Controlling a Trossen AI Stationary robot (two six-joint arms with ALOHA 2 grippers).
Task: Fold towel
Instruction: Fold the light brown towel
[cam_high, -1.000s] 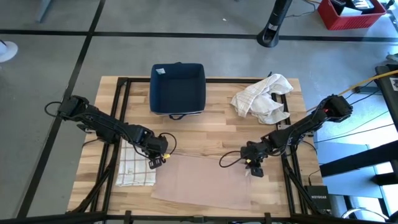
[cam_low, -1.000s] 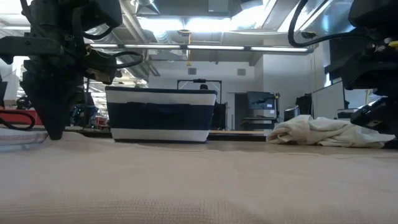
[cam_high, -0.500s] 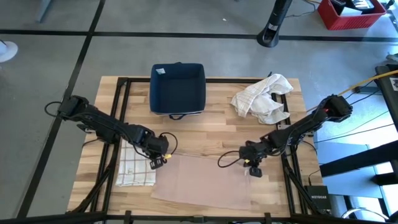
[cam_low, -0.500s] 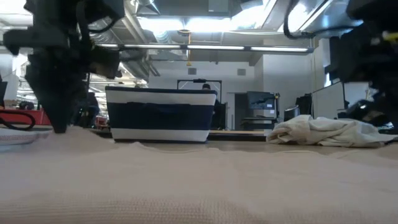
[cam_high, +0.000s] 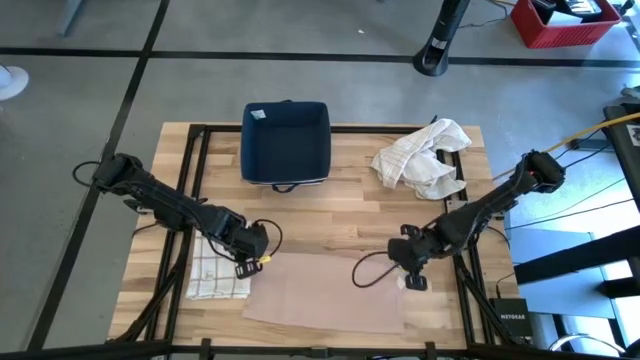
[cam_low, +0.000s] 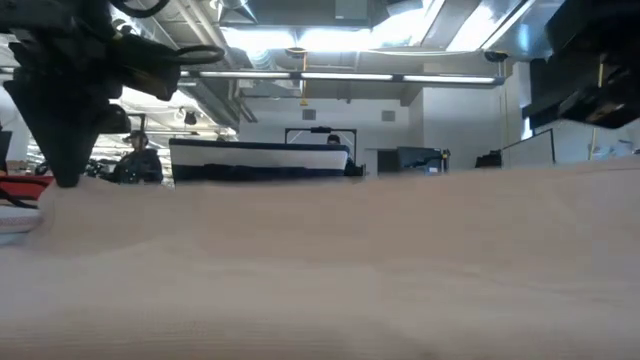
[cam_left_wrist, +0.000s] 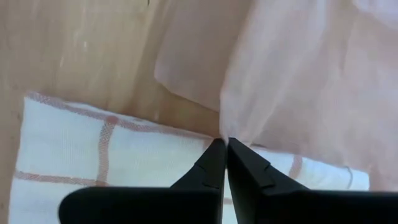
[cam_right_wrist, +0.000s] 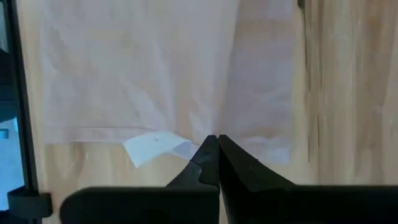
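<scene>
A pale beige towel (cam_high: 325, 292) lies spread on the near middle of the wooden table. Its far edge (cam_low: 330, 185) is raised and fills the low view. My left gripper (cam_high: 252, 262) is shut on the towel's far left corner. It shows in the low view at the left (cam_low: 65, 178). My right gripper (cam_high: 411, 281) is shut on the far right corner. A white label (cam_right_wrist: 152, 147) hangs at that edge. My left gripper pinches the towel's far left corner (cam_left_wrist: 222, 132) between its two fingertips, coming from above and pointing steeply down. The cloth fans out from the tips, and the corner is lifted clear of the table. My right gripper pinches the towel's far right corner (cam_right_wrist: 212, 129) between its fingertips, from above and slanting down. The cloth rises in creases to the tips, and the rest of the towel lies on the table.
A folded white checked towel (cam_high: 218, 268) lies under and beside my left gripper. A dark blue bin (cam_high: 286, 142) stands at the far middle. A crumpled white cloth (cam_high: 422, 158) lies at the far right. Black frame rails run along the table's left and right sides.
My right gripper has shut on the towel's far right corner and risen, drifting slightly toward the near edge. My left gripper has also risen a little. The towel's far edge has come up off the table and now hides most of the bin in the low view; its near part stays flat.
</scene>
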